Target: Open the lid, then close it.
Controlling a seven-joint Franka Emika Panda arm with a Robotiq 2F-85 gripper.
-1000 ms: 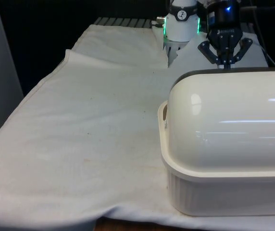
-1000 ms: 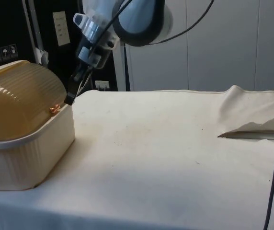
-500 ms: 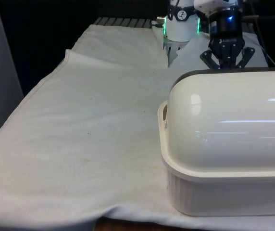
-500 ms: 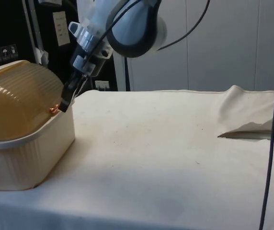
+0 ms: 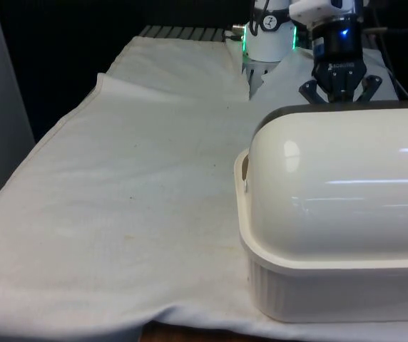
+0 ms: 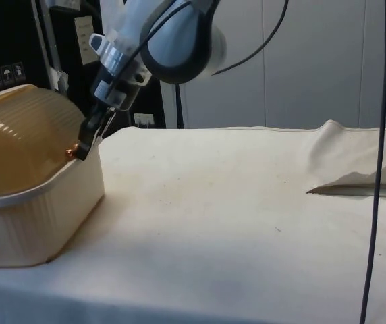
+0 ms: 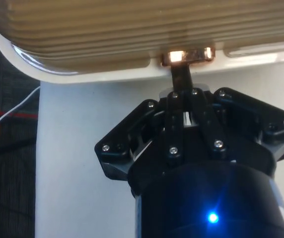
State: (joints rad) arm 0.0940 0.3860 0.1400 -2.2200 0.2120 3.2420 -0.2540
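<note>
One bread box (image 5: 339,285) sits at the near end of the table on the front view's right, and we've got the gripper (image 5: 341,98) tucked right behind it, low at the far edge of the domed lid (image 5: 347,185). From the front we see the lid as a smooth white dome with a dark rim along its back, resting down on the ribbed cream base, so the box looks closed.

Over to the side view, and here we get the better angle: the lid (image 6: 17,142) shows as a ribbed amber dome, and the gripper (image 6: 83,147) comes down at a slant from the white arm (image 6: 176,37), its tip right at the small copper-coloured handle (image 6: 70,152) on the lid's lower edge, just above the rim of the base (image 6: 38,216).

Now the wrist view, and we can see it close up. The gripper (image 7: 182,82) has its two fingers (image 7: 180,79) pressed together into one narrow black stem, and their tips meet the shiny copper handle (image 7: 187,55) from below. We read the fingers as clenched, with nothing between them, only pushing against that handle. The ribbed lid (image 7: 132,29) runs just beyond the handle, with the base's pale rim (image 7: 82,74) curving beneath it.

We note the white cloth (image 5: 147,178) covering the table lies bare and a bit rumpled across the front view's left, with a raised fold (image 6: 355,158) well away from the box in the side view.
</note>
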